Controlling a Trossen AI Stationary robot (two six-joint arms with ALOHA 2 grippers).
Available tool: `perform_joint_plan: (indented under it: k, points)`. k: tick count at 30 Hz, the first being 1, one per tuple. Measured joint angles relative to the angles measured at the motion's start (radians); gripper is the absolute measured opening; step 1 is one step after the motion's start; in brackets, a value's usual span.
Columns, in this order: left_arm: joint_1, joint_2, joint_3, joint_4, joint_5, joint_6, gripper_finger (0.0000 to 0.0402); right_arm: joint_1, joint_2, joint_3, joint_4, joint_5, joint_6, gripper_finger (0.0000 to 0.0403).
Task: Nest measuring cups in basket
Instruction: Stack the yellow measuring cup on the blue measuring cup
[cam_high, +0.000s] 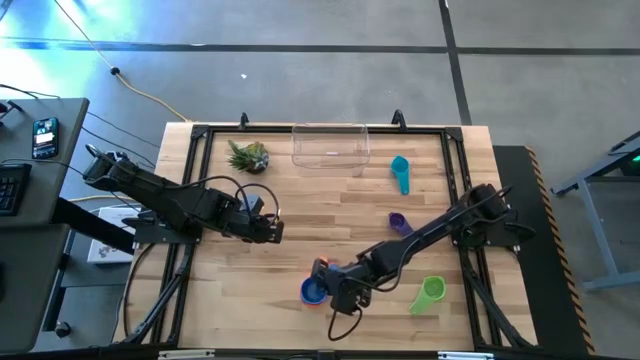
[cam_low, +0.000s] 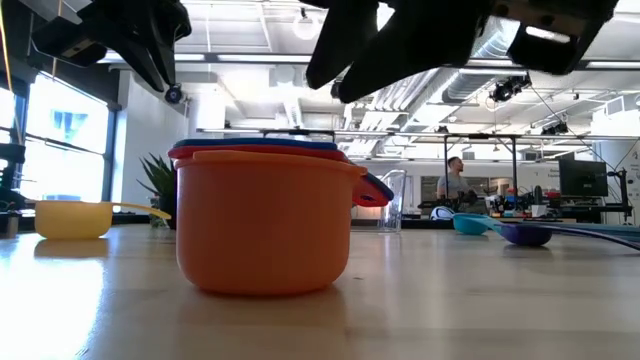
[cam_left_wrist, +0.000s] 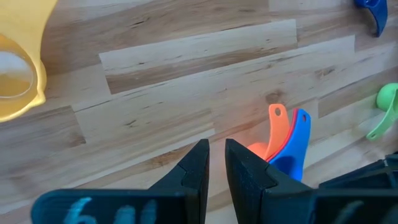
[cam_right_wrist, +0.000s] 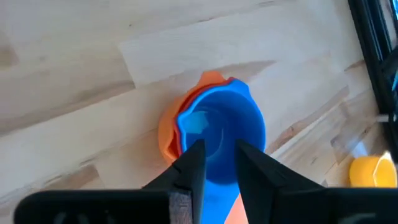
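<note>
A nested stack stands on its base near the table's near edge: an orange cup (cam_low: 262, 225) outermost, a thin red rim (cam_low: 200, 153) above it, and a blue cup (cam_right_wrist: 219, 134) innermost. In the high view the stack (cam_high: 313, 290) lies just left of my right gripper (cam_high: 335, 287). That gripper (cam_right_wrist: 219, 163) hovers above the blue cup, its fingers a little apart and touching nothing. My left gripper (cam_high: 272, 230) waits mid-table, its fingers almost together (cam_left_wrist: 216, 163). The clear basket (cam_high: 330, 146) sits at the far edge. Teal (cam_high: 401, 172), purple (cam_high: 398, 222), green (cam_high: 430, 292) and yellow (cam_left_wrist: 13, 78) cups lie loose.
A small spiky plant (cam_high: 248, 155) stands left of the basket. A black frame (cam_high: 455, 180) borders the table. The loose cups lie on the right half, except the yellow one on the left, and bare wood shows between the stack and the basket. A person (cam_low: 455, 180) sits far off in the room.
</note>
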Motion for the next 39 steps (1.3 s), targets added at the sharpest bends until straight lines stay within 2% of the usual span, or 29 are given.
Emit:
perform_joint_plan:
  k: [3,14,22,26,30,35,39]
  points:
    - [0.0,0.0,0.0,-0.001,0.0,0.048,0.0041,-0.01,-0.017,0.0,0.003,0.024,0.084,0.0076]
    - [0.002,0.0,0.0,-0.02,0.0,0.299,0.0042,-0.068,-0.098,0.0,0.001,0.318,0.605,0.0076]
    - [0.015,0.0,0.0,-0.188,0.005,0.436,0.0083,-0.081,-0.171,0.0,0.002,0.495,0.938,0.0076]
    - [0.029,0.0,0.0,-0.243,0.004,0.532,0.0108,-0.08,-0.209,0.0,0.002,0.611,1.032,0.0076]
    - [0.036,0.0,0.0,-0.258,0.005,0.645,0.0118,-0.082,-0.25,0.0,0.002,0.705,1.068,0.0076]
    - [0.057,0.0,-0.007,-0.279,0.003,0.72,0.0113,-0.09,-0.296,0.0,0.022,0.716,1.097,0.0076]
    - [0.094,0.003,-0.081,-0.273,0.014,0.719,0.0109,-0.094,-0.312,0.0,0.031,0.716,1.129,0.0076]
